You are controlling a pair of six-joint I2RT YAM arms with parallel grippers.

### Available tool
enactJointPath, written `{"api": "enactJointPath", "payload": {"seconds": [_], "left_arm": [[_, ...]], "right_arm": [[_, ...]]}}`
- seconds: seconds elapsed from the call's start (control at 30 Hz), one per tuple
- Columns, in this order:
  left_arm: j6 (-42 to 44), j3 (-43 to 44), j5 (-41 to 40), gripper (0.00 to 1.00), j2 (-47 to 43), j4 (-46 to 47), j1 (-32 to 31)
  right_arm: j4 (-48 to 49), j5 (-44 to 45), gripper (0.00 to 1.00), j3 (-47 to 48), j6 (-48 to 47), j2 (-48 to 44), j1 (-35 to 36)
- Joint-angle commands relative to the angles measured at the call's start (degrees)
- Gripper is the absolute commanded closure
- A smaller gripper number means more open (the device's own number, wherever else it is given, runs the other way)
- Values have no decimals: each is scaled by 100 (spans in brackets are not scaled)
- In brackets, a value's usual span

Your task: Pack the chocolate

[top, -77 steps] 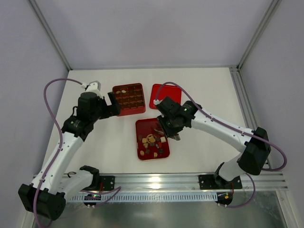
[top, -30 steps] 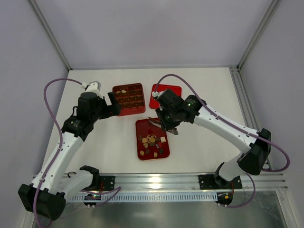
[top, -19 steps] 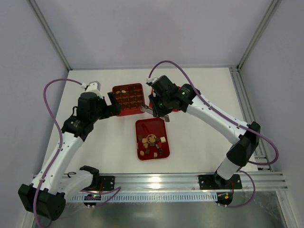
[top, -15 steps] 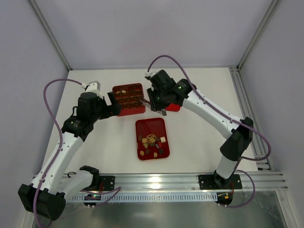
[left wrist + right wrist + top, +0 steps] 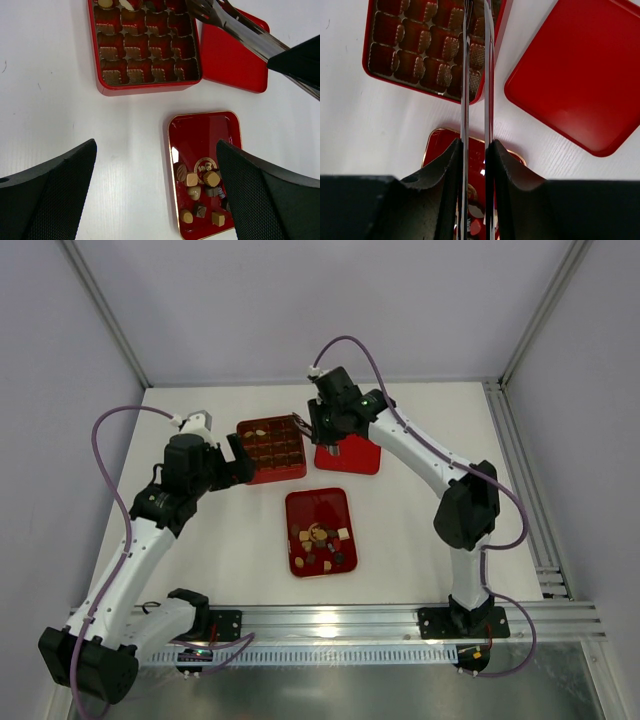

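top external view: the right arm [image 5: 412, 447] has swung from above the shallow tray [image 5: 318, 505] to the far right corner of the compartment box [image 5: 280, 476]. the right gripper [image 5: 473, 152] is clamped narrow on metal tongs [image 5: 489, 75]; whether their tips carry a piece is unclear. the left gripper [image 5: 156, 145] gapes wide, empty. the chocolate [image 5: 192, 180] lies loose in the tray, two pale pieces in the box's far cells. the tray's round emblem [image 5: 202, 167] is unreadable. the flat lid [image 5: 360, 455] lies beside the box.

Tongs [image 5: 489, 75] tips run off top edge, right wrist view; any piece between them unseen. Box [image 5: 145, 87] top row cut off, left wrist view. Tray [image 5: 440, 147] mostly hidden behind right tool [image 5: 476, 150]. Chocolate [image 5: 318, 540] too small to sort, top view.
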Motion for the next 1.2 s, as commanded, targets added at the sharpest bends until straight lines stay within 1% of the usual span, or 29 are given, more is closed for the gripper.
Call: {"api": "enactJointPath", "payload": {"seconds": [0.0, 0.23, 0.43, 0.67, 0.73, 0.83, 1.17], "left_arm": [[19, 4, 88, 0, -13, 209, 32], [19, 4, 79, 0, -5, 218, 32], [19, 4, 88, 0, 22, 218, 32], [19, -5, 97, 0, 13, 209, 32], [28, 13, 97, 0, 13, 209, 32], [19, 4, 105, 0, 13, 209, 32], [11, -5, 105, 0, 31, 209, 32]], "right_arm": [[662, -86, 69, 332, 102, 130, -46], [724, -86, 69, 587, 190, 500, -64], [751, 37, 69, 605, 181, 615, -64], [724, 125, 68, 622, 173, 650, -55], [716, 125, 64, 614, 155, 641, -64], [689, 90, 62, 622, 146, 641, -73], [654, 81, 61, 649, 129, 536, -64]]}}
